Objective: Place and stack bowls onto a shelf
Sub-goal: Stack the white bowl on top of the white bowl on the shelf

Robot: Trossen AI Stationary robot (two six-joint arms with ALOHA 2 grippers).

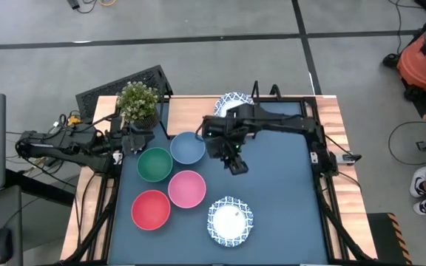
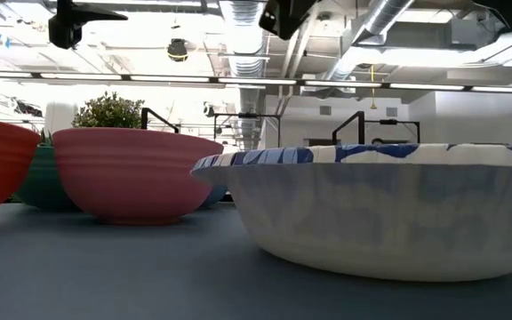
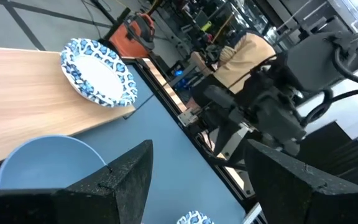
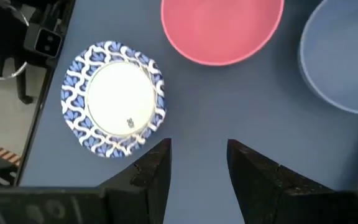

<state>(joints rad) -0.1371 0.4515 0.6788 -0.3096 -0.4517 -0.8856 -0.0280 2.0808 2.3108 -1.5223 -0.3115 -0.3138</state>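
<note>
Five bowls rest on their bases on the blue mat [image 1: 287,192]: blue [image 1: 188,148], green [image 1: 154,164], pink [image 1: 187,188], red [image 1: 151,209] and a blue-patterned white one [image 1: 230,222]. Another patterned bowl [image 3: 98,71] sits on the light-wood shelf [image 3: 23,99] at the far edge, partly under my right arm in the high view. My right gripper [image 1: 236,165] hangs open above bare mat, slanting down, beyond the near patterned bowl [image 4: 114,99], to the right of the blue bowl. My left gripper [image 3: 197,186] waits open and level by the table's left edge, near the green bowl.
A potted green plant [image 1: 138,103] stands at the far left corner, close to my left gripper. In the low view the near patterned bowl [image 2: 380,213] fills the front, with the pink bowl [image 2: 132,178] behind it. Bare mat lies toward the right side.
</note>
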